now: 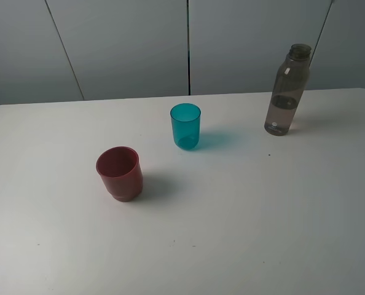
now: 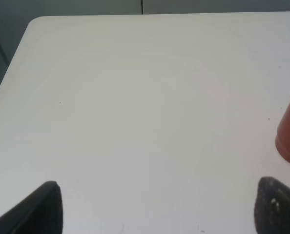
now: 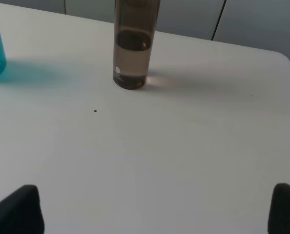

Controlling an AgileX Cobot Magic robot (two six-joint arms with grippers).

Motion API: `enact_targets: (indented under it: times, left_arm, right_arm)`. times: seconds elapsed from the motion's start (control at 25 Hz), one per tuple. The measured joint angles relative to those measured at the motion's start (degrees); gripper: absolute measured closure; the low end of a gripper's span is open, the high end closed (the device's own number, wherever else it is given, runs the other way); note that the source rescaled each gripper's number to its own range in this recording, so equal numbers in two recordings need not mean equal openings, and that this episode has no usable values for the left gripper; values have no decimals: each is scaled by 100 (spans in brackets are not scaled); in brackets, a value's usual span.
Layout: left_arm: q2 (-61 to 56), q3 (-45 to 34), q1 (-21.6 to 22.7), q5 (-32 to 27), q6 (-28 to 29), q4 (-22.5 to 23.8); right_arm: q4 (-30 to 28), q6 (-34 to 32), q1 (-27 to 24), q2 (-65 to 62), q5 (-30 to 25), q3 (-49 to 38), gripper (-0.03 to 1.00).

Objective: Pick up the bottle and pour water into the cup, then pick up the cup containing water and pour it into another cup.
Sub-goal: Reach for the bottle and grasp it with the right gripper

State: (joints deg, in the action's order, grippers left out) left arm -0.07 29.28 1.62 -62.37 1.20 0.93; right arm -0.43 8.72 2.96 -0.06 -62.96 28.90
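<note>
**A:** Three vessels stand upright and well apart on the white table (image 1: 244, 246). Tallest is the bottle (image 1: 287, 92), capless, near the far edge on the right side, with water only in its lower part.

**B:** So you begin there?

**A:** Most likely, since nothing is held yet. Close squarely on the bottle's straight body, below the shoulder, so that it lifts upright. With no cap, an early tilt would probably spill.

**B:** And room to move?

**A:** Ample. The far edge lies just behind the bottle and the right edge is well away from it, so come in from the front, over bare table. The red cup (image 1: 119, 172) sits to the left and nearer. The teal cup (image 1: 186, 126), your first pouring target, stands between it and the bottle, clear on every side.

**B:** Grippers?

**A:** The right gripper (image 3: 152, 209) has its jaws spread wide and empty, facing the bottle. The left gripper (image 2: 159, 207) is likewise spread and empty, with the red cup ahead, outside its line.
</note>
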Motion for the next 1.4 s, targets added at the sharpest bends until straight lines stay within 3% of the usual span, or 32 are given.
enact_targets:
  times: [1.4]
  left_arm:
    - [0,0,0,0,-11,0]
  right_arm:
    - [0,32,0,0,0,0,-3]
